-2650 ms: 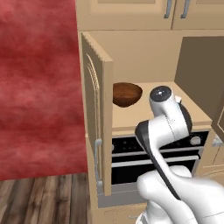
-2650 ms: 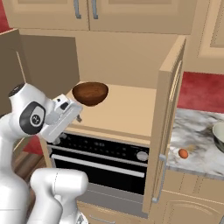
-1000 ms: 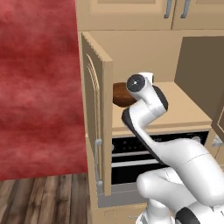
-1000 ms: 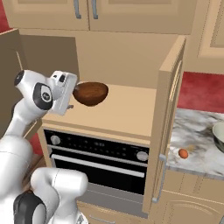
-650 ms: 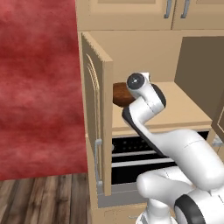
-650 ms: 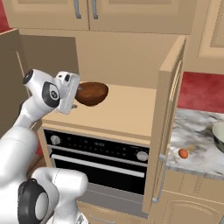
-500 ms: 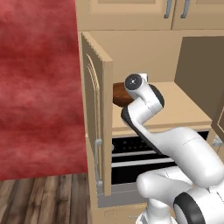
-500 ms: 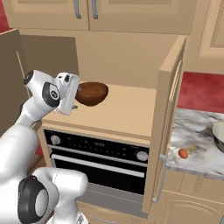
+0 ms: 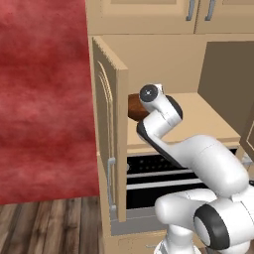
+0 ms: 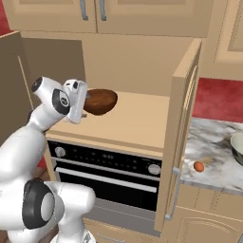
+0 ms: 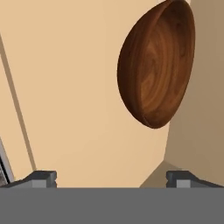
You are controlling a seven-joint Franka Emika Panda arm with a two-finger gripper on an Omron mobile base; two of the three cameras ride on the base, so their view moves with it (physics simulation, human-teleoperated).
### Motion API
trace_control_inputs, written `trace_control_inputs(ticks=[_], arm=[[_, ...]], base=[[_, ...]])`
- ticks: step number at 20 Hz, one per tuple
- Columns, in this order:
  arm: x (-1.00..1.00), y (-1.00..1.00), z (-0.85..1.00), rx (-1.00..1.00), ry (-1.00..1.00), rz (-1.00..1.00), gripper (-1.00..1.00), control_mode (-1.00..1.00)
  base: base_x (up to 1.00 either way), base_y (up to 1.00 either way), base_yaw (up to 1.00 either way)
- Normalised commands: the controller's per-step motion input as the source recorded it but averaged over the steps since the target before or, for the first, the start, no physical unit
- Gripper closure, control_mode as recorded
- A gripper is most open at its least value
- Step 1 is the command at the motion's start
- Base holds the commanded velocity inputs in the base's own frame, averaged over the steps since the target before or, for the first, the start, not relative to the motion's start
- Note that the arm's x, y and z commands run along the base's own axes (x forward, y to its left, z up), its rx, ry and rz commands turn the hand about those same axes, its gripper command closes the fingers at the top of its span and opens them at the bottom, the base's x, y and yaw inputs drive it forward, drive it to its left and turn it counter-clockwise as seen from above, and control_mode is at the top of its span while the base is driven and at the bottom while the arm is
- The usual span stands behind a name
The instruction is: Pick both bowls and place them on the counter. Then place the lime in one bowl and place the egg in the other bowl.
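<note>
The dark wooden bowl [image 10: 99, 101] sits on the tan shelf [image 10: 137, 118] ahead and toward the right of the widely spread, empty fingers [image 11: 43, 178], close but not yet between them.

Dark brown wood bowl [image 11: 155, 65] sits ahead of the gripper [image 11: 111, 177], off toward its right fingertip's side, well apart from both tips. View is rolled, so bowl looks tipped on edge, open inside facing the camera. Tan wood shelf [image 11: 65, 87] spans ahead of the left finger. Jaws spread wide, nothing between them.
</note>
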Motion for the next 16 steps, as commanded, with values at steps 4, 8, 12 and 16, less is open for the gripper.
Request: trace_control_inputs(ticks=[4, 8, 12, 16], arm=[[0.33, 0.0, -0.17, 0.0, 0.0, 0.06, -1.0, -1.0], [0.37, 0.08, -0.19, -0.01, 0.01, 0.05, -1.0, -1.0], [0.29, 0.0, -0.16, 0.0, 0.0, 0.06, -1.0, -1.0], [0.31, 0.02, -0.14, 0.0, 0.01, 0.05, -1.0, -1.0]], base=[[0.0, 0.0, 0.0], [0.0, 0.0, 0.0], [0.0, 0.0, 0.0], [0.0, 0.0, 0.0]])
